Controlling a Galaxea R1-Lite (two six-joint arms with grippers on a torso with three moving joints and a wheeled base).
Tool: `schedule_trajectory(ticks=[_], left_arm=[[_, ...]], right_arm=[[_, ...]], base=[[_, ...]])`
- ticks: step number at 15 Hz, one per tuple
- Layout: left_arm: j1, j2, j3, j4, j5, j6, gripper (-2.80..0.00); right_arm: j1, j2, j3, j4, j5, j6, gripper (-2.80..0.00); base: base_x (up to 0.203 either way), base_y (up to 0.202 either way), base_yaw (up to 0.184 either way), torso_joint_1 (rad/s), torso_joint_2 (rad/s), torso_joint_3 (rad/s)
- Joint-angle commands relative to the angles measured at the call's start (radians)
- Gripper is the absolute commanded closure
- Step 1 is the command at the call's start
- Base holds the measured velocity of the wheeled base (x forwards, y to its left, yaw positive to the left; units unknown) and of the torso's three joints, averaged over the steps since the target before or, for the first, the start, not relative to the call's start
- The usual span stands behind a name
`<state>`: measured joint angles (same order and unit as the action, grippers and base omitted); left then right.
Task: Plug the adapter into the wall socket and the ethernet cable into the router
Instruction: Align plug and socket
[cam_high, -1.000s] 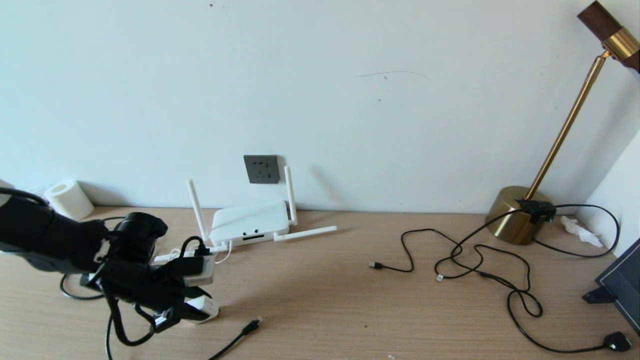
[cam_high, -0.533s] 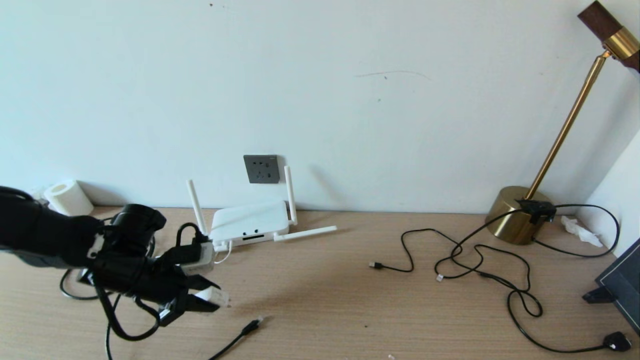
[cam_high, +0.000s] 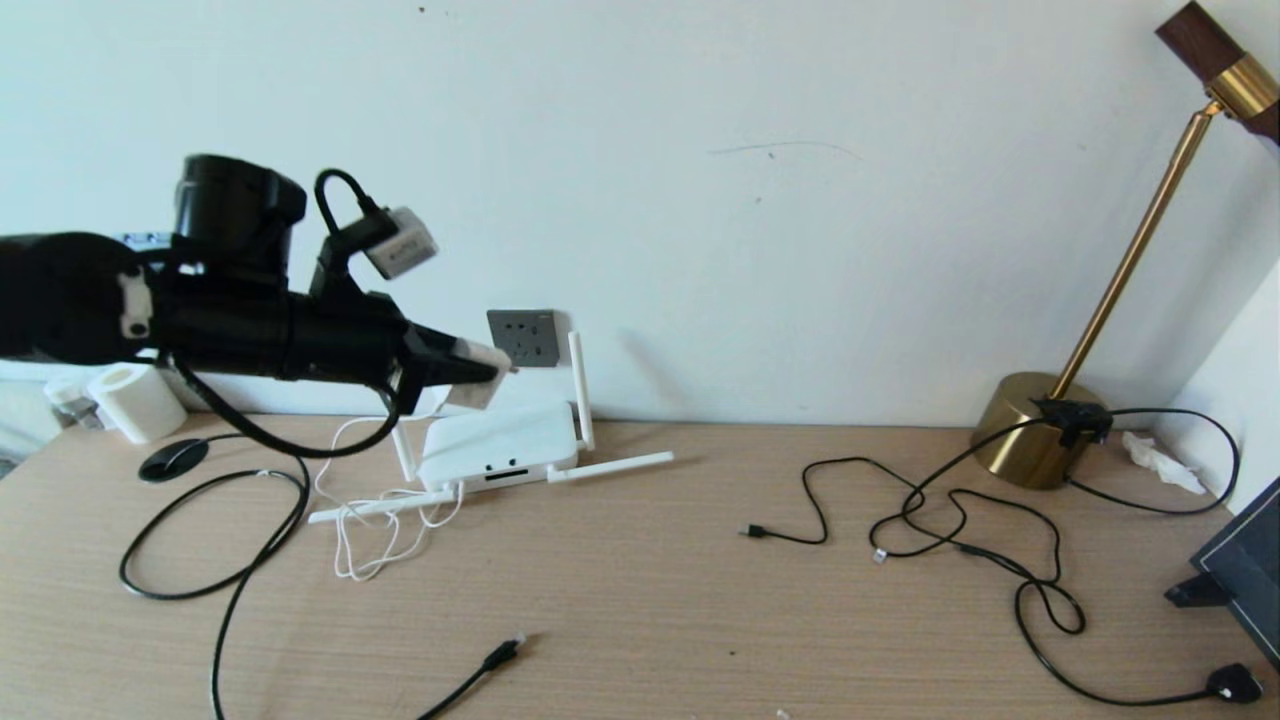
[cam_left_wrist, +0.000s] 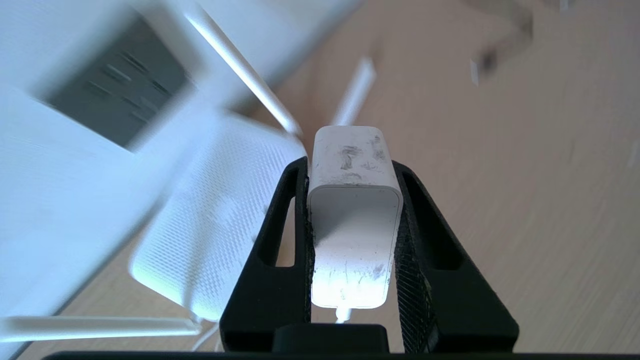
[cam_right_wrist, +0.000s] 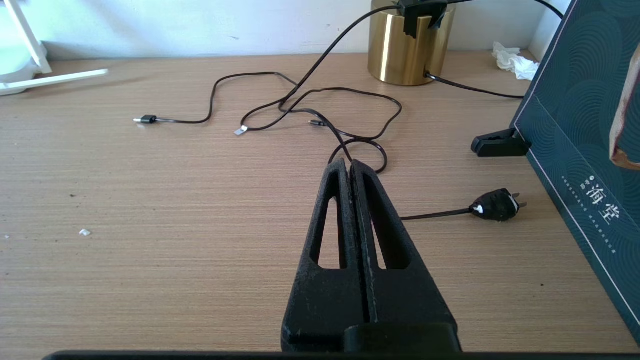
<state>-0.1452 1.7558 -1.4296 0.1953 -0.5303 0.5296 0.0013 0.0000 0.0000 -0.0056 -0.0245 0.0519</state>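
Note:
My left gripper (cam_high: 474, 368) is raised off the desk and shut on the white adapter (cam_high: 468, 396), which fills the gap between both fingers (cam_left_wrist: 352, 220). The adapter's front end hangs just left of the dark grey wall socket (cam_high: 523, 338), apart from it. Its thin white cord (cam_high: 372, 530) trails down to the desk. The white router (cam_high: 497, 445) lies below the socket against the wall. The ethernet cable (cam_high: 503, 652) lies loose near the front edge. My right gripper (cam_right_wrist: 350, 166) hovers shut and empty over the desk's right part.
A brass lamp base (cam_high: 1030, 430) stands at the back right with thin black cables (cam_high: 960, 520) sprawled before it. Its black plug (cam_right_wrist: 495, 205) lies beside a dark box (cam_right_wrist: 585, 125). A black cable loop (cam_high: 220, 560) and a paper roll (cam_high: 135, 400) are at the left.
The left arm has lifted from the desk and swung up toward the wall, carrying the adapter close to the socket. The white cord has been drawn up after it.

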Motion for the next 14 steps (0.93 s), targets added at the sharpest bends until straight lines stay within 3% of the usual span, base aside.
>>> schedule_trajectory(ticks=[1,4,5,6,8,9,12,14], left_arm=[[-0.049,-0.101,-0.059,0.003,0.042,-0.233,0.0],[-0.12,-0.16,-0.108,0.001,0.12,-0.64,0.0],[-0.136,-0.164,-0.125,-0.002,0.163,-0.771,0.0],[-0.146,-0.163,-0.128,-0.005,0.251,-0.875,0.0],[-0.15,-0.15,-0.045,-0.046,0.43,-0.913,0.0],[-0.153,-0.139,0.013,-0.126,0.5,-0.915,0.0],[-0.186,-0.045,0.185,-0.546,0.716,-0.877,0.0],[-0.194,-0.003,0.311,-0.777,0.762,-0.775,0.0]], right_arm=[[0.0,0.002,0.0,-0.001,0.0,0.0,0.0],[0.0,0.002,0.0,-0.001,0.0,0.0,0.0],[0.0,0.002,0.0,-0.001,0.0,0.0,0.0],[0.0,0.002,0.0,-0.001,0.0,0.0,0.0],[0.0,0.002,0.0,-0.001,0.0,0.0,0.0],[0.0,0.002,0.0,-0.001,0.0,0.0,0.0],[0.0,0.002,0.0,-0.001,0.0,0.0,0.0],[0.0,0.002,0.0,-0.001,0.0,0.0,0.0]], base=[[0.0,0.0,0.0,0.0,0.0,0.0],[0.0,0.0,0.0,0.0,0.0,0.0],[0.0,0.0,0.0,0.0,0.0,0.0],[0.0,0.0,0.0,0.0,0.0,0.0],[0.0,0.0,0.0,0.0,0.0,0.0],[0.0,0.0,0.0,0.0,0.0,0.0],[0.0,0.0,0.0,0.0,0.0,0.0],[0.0,0.0,0.0,0.0,0.0,0.0]])
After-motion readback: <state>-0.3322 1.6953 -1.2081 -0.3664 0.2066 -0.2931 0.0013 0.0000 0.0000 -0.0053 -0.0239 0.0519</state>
